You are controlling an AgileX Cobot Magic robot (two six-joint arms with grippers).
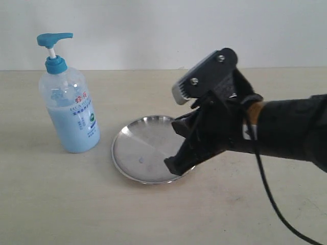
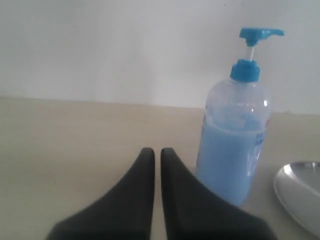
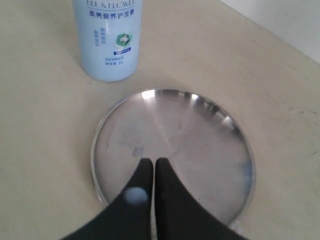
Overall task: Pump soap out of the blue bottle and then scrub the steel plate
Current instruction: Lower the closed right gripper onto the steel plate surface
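While nothing on it looks disturbed, the pale surface (image 1: 51, 204) carries only two things, and the biggest shape over it is the right arm, reaching in from three o'clock. Its right end effector (image 3: 150, 162) has both fingers pressed together with nothing between them, tips hanging over the steel plate (image 1: 138, 148) near the five o'clock stretch of the rim. Whether they touch the metal I cannot tell.

The plate lies flat near the middle of the surface. The blue bottle (image 1: 71, 112) stands upright at about ten o'clock from it, near but apart, more than half full of soap (image 1: 71, 135). The left end effector (image 2: 153, 152) shows only in its own camera, fingers together and empty, close to the bottle without touching it.

The pump head (image 1: 53, 38) sits raised, nozzle aimed toward three o'clock. A small mark (image 3: 136, 151) lies on the plate close to the right fingertips.

My worry is the press. The bottle is tall and narrow, so a push landing off-centre could tip it. The nozzle also appears to stop short of the plate, so soap may drop on the surface. Bare fingers rubbing a light plate could simply skid it away.
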